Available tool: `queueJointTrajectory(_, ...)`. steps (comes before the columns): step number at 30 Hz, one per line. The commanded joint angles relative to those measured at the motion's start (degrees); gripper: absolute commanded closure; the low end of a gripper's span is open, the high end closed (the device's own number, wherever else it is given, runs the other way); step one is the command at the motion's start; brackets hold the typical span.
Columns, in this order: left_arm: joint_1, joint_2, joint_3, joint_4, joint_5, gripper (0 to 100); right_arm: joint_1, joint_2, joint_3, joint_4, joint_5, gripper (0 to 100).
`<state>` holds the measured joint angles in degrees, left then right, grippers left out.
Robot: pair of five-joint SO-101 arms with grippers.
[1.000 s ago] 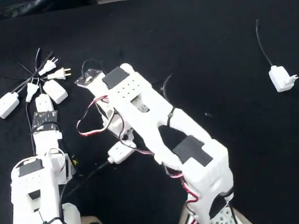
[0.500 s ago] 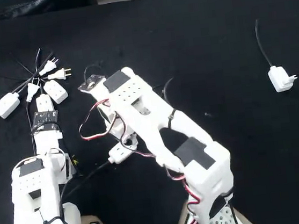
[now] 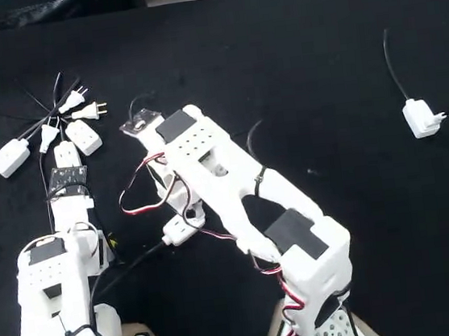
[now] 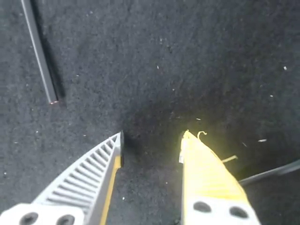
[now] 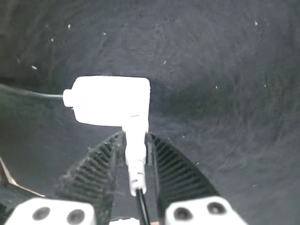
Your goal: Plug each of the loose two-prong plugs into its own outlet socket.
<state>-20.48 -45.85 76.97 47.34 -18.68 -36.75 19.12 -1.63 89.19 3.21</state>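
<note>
My right gripper [image 5: 136, 161] is shut on a white two-prong plug [image 5: 136, 154] that sits in a white outlet socket [image 5: 110, 101]. From above, that socket [image 3: 179, 231] lies at the table's middle front, under the right arm, and the right gripper [image 3: 191, 214] is mostly hidden. Low over bare black table, my left gripper [image 4: 151, 143] is open and holds nothing. It hangs [image 3: 67, 166] just in front of a cluster of loose white plugs [image 3: 79, 105] and sockets [image 3: 83, 137] at the far left.
Another white socket block [image 3: 420, 117] with a black cable lies far right. A cut black cable end [image 4: 40, 51] lies near the left gripper. Red and white wires loop off the right arm. Black cloth covers the table.
The right arm has shifted slightly to the right and toward the front, still holding the plug. The left arm has not moved.
</note>
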Motion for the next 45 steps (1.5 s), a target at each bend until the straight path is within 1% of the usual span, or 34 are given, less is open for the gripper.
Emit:
queueJointTrajectory(1,1.2,-0.4,0.3,-0.4,0.4,79,-1.1,-2.1,0.0,-0.9,-3.6,98.8)
queueJointTrajectory(5,1.2,-0.4,0.3,-0.4,0.4,79,-1.3,-2.1,0.1,0.3,-4.7,98.8)
queueJointTrajectory(11,1.2,-0.4,0.3,-0.4,0.4,79,-1.4,-2.1,0.2,-0.1,-3.6,98.8)
queueJointTrajectory(16,1.2,-0.4,0.3,-0.4,0.4,79,-2.6,-2.1,-0.1,0.4,-5.5,98.8)
queueJointTrajectory(26,1.2,-0.4,0.3,-0.4,0.4,79,-2.5,-2.1,0.2,0.4,-5.8,98.8)
queueJointTrajectory(32,1.2,-0.4,0.3,-0.4,0.4,79,-2.6,-0.4,0.0,-0.3,-5.8,98.8)
queueJointTrajectory(37,1.2,-0.4,0.3,-0.4,0.4,79,-2.8,3.5,0.1,-3.2,-5.7,98.8)
queueJointTrajectory(45,1.2,-0.4,0.3,-0.4,0.4,79,-2.9,3.7,-0.1,-3.2,-5.8,98.8)
